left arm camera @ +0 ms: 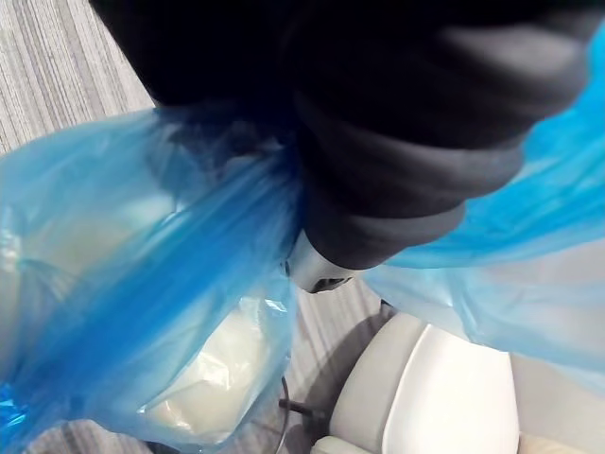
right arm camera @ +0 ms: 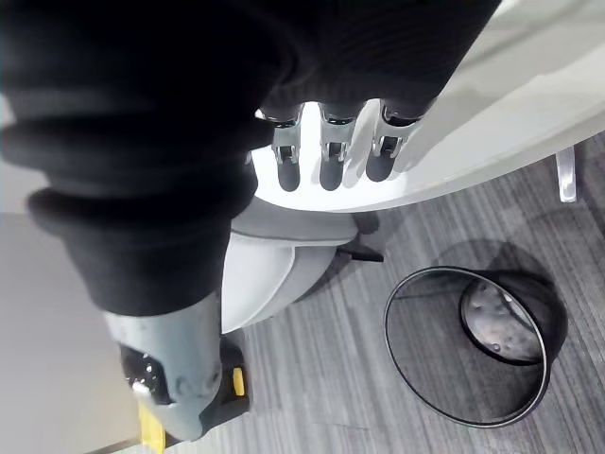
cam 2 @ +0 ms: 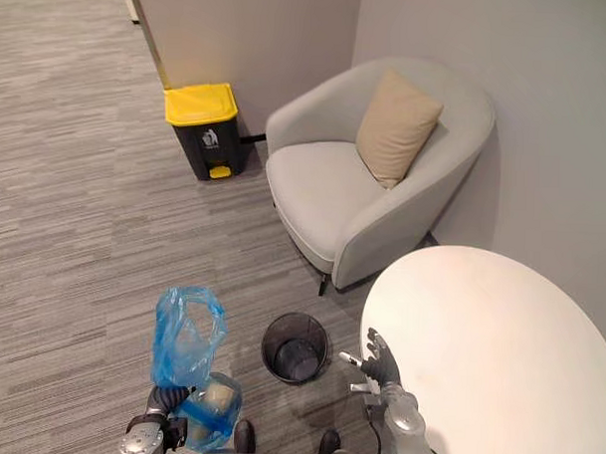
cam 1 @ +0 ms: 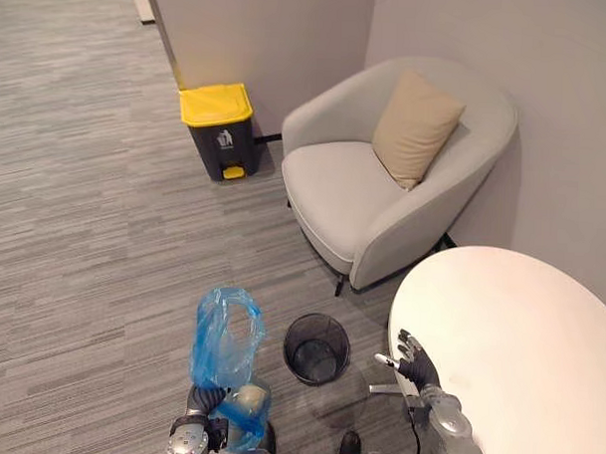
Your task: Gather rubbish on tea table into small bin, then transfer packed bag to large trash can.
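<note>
Left hand (cam 1: 207,403) grips the blue bag (cam 1: 224,344), clear of the floor just left of the bin (cam 1: 317,349).
Its fingers close on the bag's gathered middle; a loose loop of plastic stands above the hand and pale rubbish sags in the pouch beside it. Right of the bin, the right hand (cam 1: 416,365) hovers with straight fingers (right arm camera: 328,170) above the rim of the white table (cam 1: 518,344). Beyond the bin stands a chair (cam 1: 364,204), and farther off the yellow-lidded can (cam 1: 220,129).

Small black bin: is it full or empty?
Empty: the bin's bare bottom shows; the blue bag is held in the left robot hand.
</note>
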Controlling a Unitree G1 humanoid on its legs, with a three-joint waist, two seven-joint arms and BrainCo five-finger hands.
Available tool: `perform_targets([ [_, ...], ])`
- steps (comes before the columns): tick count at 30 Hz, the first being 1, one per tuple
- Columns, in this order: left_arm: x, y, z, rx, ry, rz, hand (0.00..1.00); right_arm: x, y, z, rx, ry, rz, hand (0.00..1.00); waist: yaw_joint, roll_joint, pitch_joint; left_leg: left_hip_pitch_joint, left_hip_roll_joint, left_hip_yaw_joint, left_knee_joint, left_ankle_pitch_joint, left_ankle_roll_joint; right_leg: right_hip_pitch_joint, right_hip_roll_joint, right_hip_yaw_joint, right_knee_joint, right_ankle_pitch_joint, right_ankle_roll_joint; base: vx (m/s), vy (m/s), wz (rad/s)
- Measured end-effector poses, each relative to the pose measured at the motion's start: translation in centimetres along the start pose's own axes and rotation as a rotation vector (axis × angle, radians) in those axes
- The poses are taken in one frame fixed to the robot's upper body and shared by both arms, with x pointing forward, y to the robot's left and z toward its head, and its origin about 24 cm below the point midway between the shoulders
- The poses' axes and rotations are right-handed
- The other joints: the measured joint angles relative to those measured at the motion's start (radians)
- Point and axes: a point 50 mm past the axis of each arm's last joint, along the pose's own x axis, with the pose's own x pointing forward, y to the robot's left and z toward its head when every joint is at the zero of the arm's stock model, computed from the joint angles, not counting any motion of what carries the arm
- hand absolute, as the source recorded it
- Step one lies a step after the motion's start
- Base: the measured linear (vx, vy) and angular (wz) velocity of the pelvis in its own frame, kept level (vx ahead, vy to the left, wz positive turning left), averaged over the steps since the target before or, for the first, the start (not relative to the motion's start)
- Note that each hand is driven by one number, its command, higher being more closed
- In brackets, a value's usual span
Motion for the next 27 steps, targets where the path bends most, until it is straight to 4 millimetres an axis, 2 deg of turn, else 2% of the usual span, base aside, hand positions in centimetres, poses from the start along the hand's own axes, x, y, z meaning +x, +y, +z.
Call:
perform_targets([
  [3,0.7,-0.1,1.3,-0.017,-0.037,-0.003,1.00,0.1,0.0,0.3,-0.003,-0.012,-0.002,0.00,0.012,-0.025,0.019,-0.036,-0.016,0.004,0.045,-0.009,0.022,-0.067,-0.032,0.009,0.109,-0.042,0.013,-0.05,0.013,-0.01],
  [4,0.7,-0.2,1.5,-0.020,-0.045,-0.003,1.00,0.2,0.0,0.5,-0.005,-0.019,0.000,0.00,0.016,-0.023,0.026,-0.056,-0.001,0.002,0.061,-0.019,0.037,-0.071,-0.032,0.012,0.139,-0.060,0.020,-0.06,-0.027,0.28],
  [6,0.7,0.0,2.2,-0.018,-0.077,0.002,1.00,-0.3,0.3,0.7,-0.003,-0.035,0.005,0.00,0.008,-0.038,0.034,-0.066,-0.025,-0.031,0.103,-0.026,0.044,-0.095,-0.071,0.065,0.419,-0.187,0.057,-0.02,-0.076,0.66],
  [7,0.6,0.1,2.4,-0.019,-0.087,0.005,1.00,-0.3,0.4,0.8,-0.004,-0.040,0.009,0.00,0.012,-0.049,0.031,-0.074,-0.032,-0.040,0.115,-0.028,0.043,-0.088,-0.077,0.076,0.435,-0.206,0.069,-0.02,-0.145,0.66],
  [8,0.6,0.4,2.9,-0.021,-0.111,0.017,1.00,-0.1,0.6,1.1,-0.013,-0.053,0.016,0.00,0.019,-0.076,0.029,-0.107,-0.038,-0.053,0.156,-0.030,0.030,-0.078,-0.072,0.099,0.404,-0.225,0.070,-0.07,-0.109,0.35],
  [9,0.5,0.1,2.9,-0.032,-0.113,0.015,1.00,0.2,0.7,1.8,-0.029,-0.077,0.023,0.00,0.041,-0.057,0.026,-0.146,-0.021,-0.064,0.174,-0.025,0.024,-0.055,-0.040,0.100,0.310,-0.232,0.063,-0.10,-0.133,0.21],
  [10,0.4,0.0,2.8,-0.036,-0.112,0.014,1.00,0.4,0.8,2.2,-0.035,-0.092,0.025,0.00,0.047,-0.049,0.030,-0.154,-0.006,-0.065,0.175,-0.022,0.020,-0.042,-0.025,0.107,0.266,-0.234,0.039,-0.13,-0.085,0.02],
  [11,0.2,-0.3,2.7,-0.048,-0.108,0.012,1.00,0.5,0.7,3.1,-0.040,-0.125,0.014,0.00,0.065,-0.029,0.045,-0.167,0.018,-0.071,0.179,-0.007,0.012,-0.036,-0.001,0.099,0.236,-0.210,0.003,-0.16,-0.090,0.02],
  [12,0.0,-0.5,2.3,-0.060,-0.099,0.009,1.00,0.3,0.8,3.5,-0.039,-0.146,0.010,0.00,0.074,-0.020,0.051,-0.172,0.032,-0.082,0.186,-0.005,0.008,-0.028,0.015,0.082,0.219,-0.198,-0.014,-0.16,-0.080,0.08],
  [14,-0.4,-0.6,2.1,-0.068,-0.097,0.011,1.00,0.2,1.0,3.6,-0.034,-0.156,0.007,0.00,0.074,-0.010,0.056,-0.187,0.041,-0.107,0.189,0.005,-0.008,-0.026,0.032,0.049,0.206,-0.185,-0.032,-0.14,-0.072,0.28],
  [16,-0.5,-0.6,3.0,-0.085,-0.137,0.016,1.00,0.1,0.8,4.4,-0.036,-0.187,-0.004,0.00,0.072,0.004,0.065,-0.206,0.060,-0.127,0.164,0.012,-0.030,-0.035,0.044,0.006,0.202,-0.167,-0.055,-0.13,-0.086,0.49],
  [17,-0.5,-0.6,3.5,-0.093,-0.158,0.023,1.00,0.1,0.6,4.6,-0.036,-0.199,-0.016,0.00,0.071,0.008,0.066,-0.222,0.068,-0.112,0.160,-0.016,-0.044,-0.033,0.042,-0.022,0.180,-0.151,-0.067,-0.14,-0.066,0.77],
  [18,-0.2,-0.7,4.5,-0.097,-0.189,0.020,1.00,0.0,0.6,5.2,-0.028,-0.225,-0.028,0.00,0.069,0.001,0.074,-0.263,0.082,-0.067,0.253,-0.035,-0.025,-0.030,0.027,-0.053,0.154,-0.132,-0.081,-0.13,-0.028,0.88],
  [19,-0.2,-0.9,5.1,-0.100,-0.212,0.017,1.00,-0.1,0.4,5.9,-0.031,-0.255,-0.041,0.00,0.069,-0.003,0.077,-0.279,0.096,-0.017,0.395,-0.069,0.022,-0.029,0.005,-0.076,0.151,-0.127,-0.081,-0.09,-0.008,0.72],
  [20,-0.2,-0.9,5.2,-0.101,-0.219,0.016,1.00,-0.2,0.2,6.2,-0.033,-0.266,-0.046,0.00,0.067,-0.001,0.076,-0.272,0.099,-0.004,0.438,-0.089,0.034,-0.027,-0.003,-0.084,0.154,-0.127,-0.081,-0.08,0.026,0.59],
  [21,-0.3,-0.8,5.6,-0.102,-0.234,0.018,1.00,-0.3,-0.1,6.6,-0.031,-0.287,-0.060,0.00,0.066,0.001,0.075,-0.246,0.106,0.022,0.499,-0.162,0.049,-0.024,-0.020,-0.101,0.158,-0.127,-0.081,-0.07,0.046,0.46],
  [22,-0.3,-0.8,5.7,-0.102,-0.242,0.019,1.00,-0.3,-0.3,6.8,-0.028,-0.296,-0.070,0.00,0.065,0.002,0.074,-0.230,0.114,0.038,0.517,-0.189,0.055,-0.024,-0.029,-0.112,0.159,-0.125,-0.077,-0.08,0.091,0.61],
  [23,-0.1,-0.9,6.3,-0.103,-0.260,0.014,1.00,-0.3,-0.6,6.9,-0.026,-0.299,-0.084,0.00,0.065,0.003,0.073,-0.206,0.118,0.042,0.522,-0.216,0.054,-0.024,-0.044,-0.134,0.158,-0.121,-0.070,-0.08,0.132,0.66],
  [25,0.1,-1.3,6.7,-0.095,-0.271,-0.001,1.00,0.0,-0.7,6.5,-0.027,-0.274,-0.089,0.00,0.058,0.004,0.072,-0.142,0.112,0.067,0.456,-0.241,0.027,-0.022,-0.071,-0.163,0.146,-0.110,-0.040,-0.08,0.190,0.67],
  [26,0.3,-1.4,6.3,-0.081,-0.255,-0.009,1.00,0.3,-1.1,5.9,-0.021,-0.241,-0.105,0.00,0.038,0.007,0.070,-0.111,0.088,0.062,0.360,-0.224,-0.002,-0.012,-0.078,-0.178,0.121,-0.095,-0.013,-0.04,0.193,0.68],
  [27,0.8,-1.4,5.9,-0.046,-0.224,-0.023,1.00,0.6,-0.7,4.6,-0.003,-0.181,-0.101,0.00,0.040,-0.008,0.062,-0.086,0.050,0.057,0.275,-0.164,-0.011,0.012,-0.090,-0.189,0.054,-0.056,0.011,-0.03,0.159,0.56],
])
